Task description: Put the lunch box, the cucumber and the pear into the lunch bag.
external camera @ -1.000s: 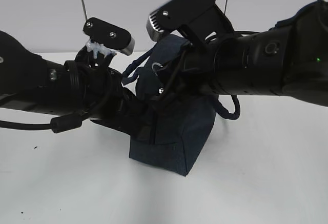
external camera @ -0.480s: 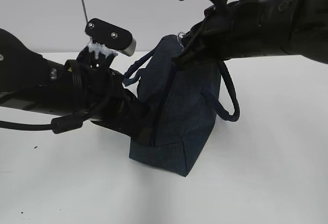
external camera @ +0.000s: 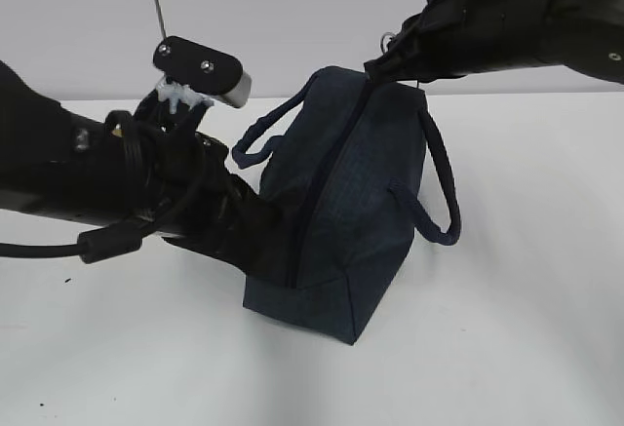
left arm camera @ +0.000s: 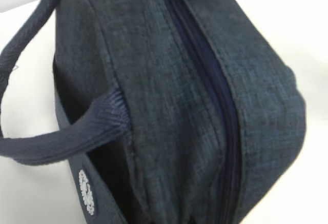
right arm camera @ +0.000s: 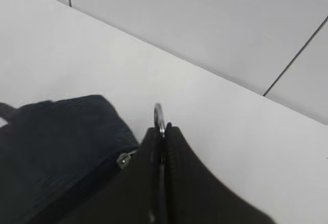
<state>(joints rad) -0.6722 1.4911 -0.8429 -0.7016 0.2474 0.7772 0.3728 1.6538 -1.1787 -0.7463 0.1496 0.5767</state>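
The dark navy lunch bag (external camera: 341,221) stands on the white table with its zipper (external camera: 322,182) shut along the top. My right gripper (external camera: 385,63) is shut on the metal ring pull (right arm camera: 159,115) at the bag's upper far end (right arm camera: 51,147). My left gripper (external camera: 261,241) is at the bag's lower near end, pressed into bunched fabric (left arm camera: 169,106); its fingers are hidden. Two loop handles (external camera: 441,187) (left arm camera: 51,142) hang at the sides. The lunch box, cucumber and pear are out of view.
The white table (external camera: 507,329) stretches around the bag. A light wall (right arm camera: 205,24) rises behind the table. Both black arms reach across the middle above the table, the left one (external camera: 97,173) low, the right one (external camera: 526,26) high.
My right gripper has moved up and to the right with the ring pull, and the bag's top has drawn shut and stretched up. The left arm has barely moved.
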